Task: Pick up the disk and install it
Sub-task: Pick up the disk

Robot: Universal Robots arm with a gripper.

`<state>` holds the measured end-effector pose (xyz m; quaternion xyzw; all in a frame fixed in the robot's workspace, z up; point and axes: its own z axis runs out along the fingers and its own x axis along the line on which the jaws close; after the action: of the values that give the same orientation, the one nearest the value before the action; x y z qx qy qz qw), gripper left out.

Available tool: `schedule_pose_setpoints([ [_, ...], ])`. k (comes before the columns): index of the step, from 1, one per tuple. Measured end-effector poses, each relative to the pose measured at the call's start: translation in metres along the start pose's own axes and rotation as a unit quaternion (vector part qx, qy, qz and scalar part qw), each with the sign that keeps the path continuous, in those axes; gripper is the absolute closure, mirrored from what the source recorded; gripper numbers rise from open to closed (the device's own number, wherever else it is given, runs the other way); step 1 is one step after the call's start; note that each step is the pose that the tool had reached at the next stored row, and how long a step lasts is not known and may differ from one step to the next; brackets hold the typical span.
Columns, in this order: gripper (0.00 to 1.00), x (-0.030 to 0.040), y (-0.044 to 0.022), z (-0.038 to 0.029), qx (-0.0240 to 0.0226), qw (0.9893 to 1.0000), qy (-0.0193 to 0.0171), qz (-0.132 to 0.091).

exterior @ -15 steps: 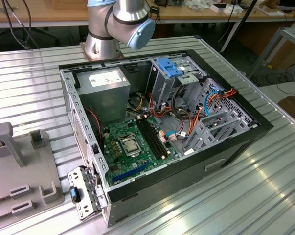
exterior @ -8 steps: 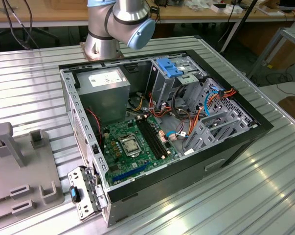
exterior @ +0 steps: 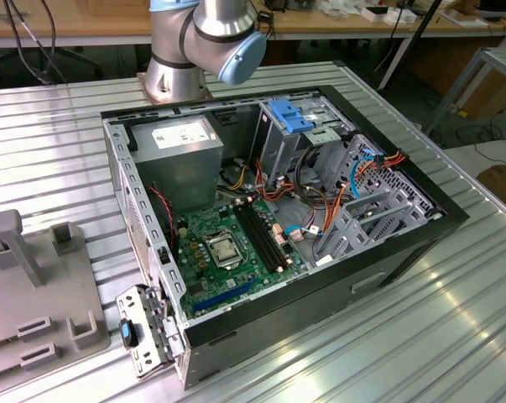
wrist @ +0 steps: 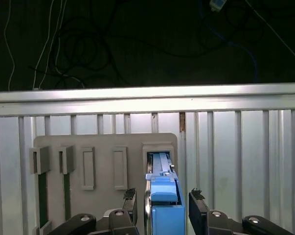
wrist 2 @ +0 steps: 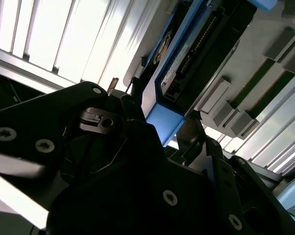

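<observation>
1. Black fingers [wrist: 131, 199] of the gripper [wrist: 163, 198] stand apart, one on each side of the disk [wrist: 166, 218]. The first wrist view shows a thin gap on both sides.
2. The disk stands on its edge in a slot of the grey holder [wrist: 103, 147].
3. The holder lies on the ribbed metal table [wrist: 235, 147].
4. In the exterior view, the open computer case [exterior: 404, 252] sits on the same table, near the foot of the arm [exterior: 211, 34].

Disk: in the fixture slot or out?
In. The first wrist view shows the disk standing on edge inside a slot of the grey fixture, the gripper open astride it.
</observation>
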<state>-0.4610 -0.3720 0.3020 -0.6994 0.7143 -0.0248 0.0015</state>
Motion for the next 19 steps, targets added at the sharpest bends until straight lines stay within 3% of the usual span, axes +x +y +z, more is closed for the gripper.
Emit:
schedule_pose_setpoints([
  [1,0.47,0.0,0.0,0.0002,0.0002,1.0,-0.0003,-0.006],
  [3,0.61,0.0001,0.0,0.0003,0.0003,1.0,-0.0005,-0.006],
  [19,0.63,0.006,-0.0001,0.0004,0.0002,1.0,-0.0004,-0.006],
])
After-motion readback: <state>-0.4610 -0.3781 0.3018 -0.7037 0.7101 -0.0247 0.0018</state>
